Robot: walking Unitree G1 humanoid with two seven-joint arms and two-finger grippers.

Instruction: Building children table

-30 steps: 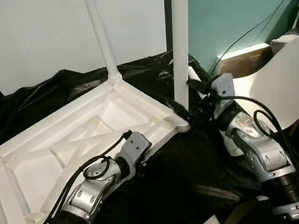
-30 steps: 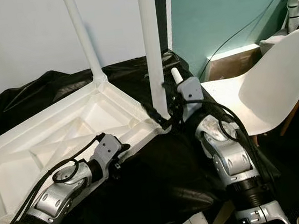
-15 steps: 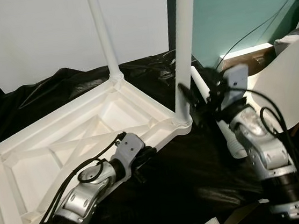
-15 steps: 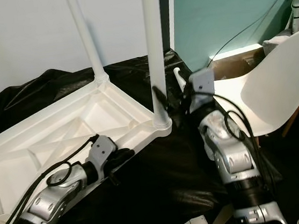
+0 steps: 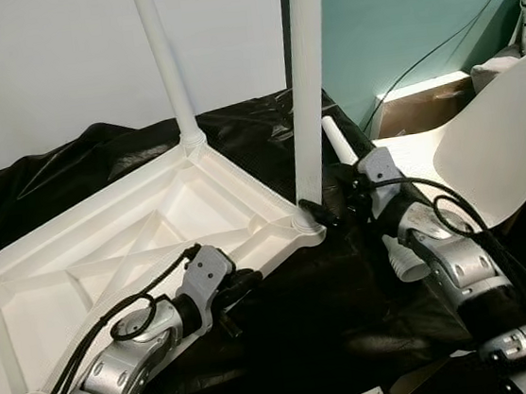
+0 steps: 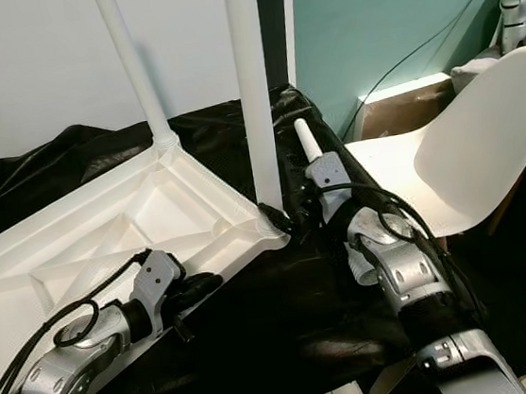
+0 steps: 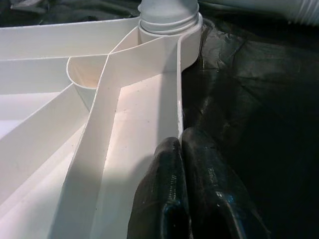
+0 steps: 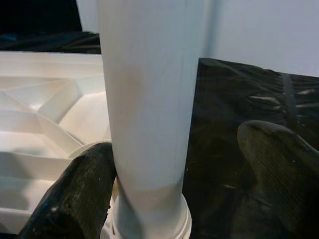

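Change: right claw lowered from higher on leg to its base.
Right claw: apart, straddling upright leg at corner socket, likely to steady it.
Left claw: together, pressed on tabletop rim, bracing.
Tabletop: upside down on black sheet.

No legible text or labels anywhere

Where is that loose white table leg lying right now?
The loose leg lies on the black sheet, just right of the upright leg, beside the right gripper.
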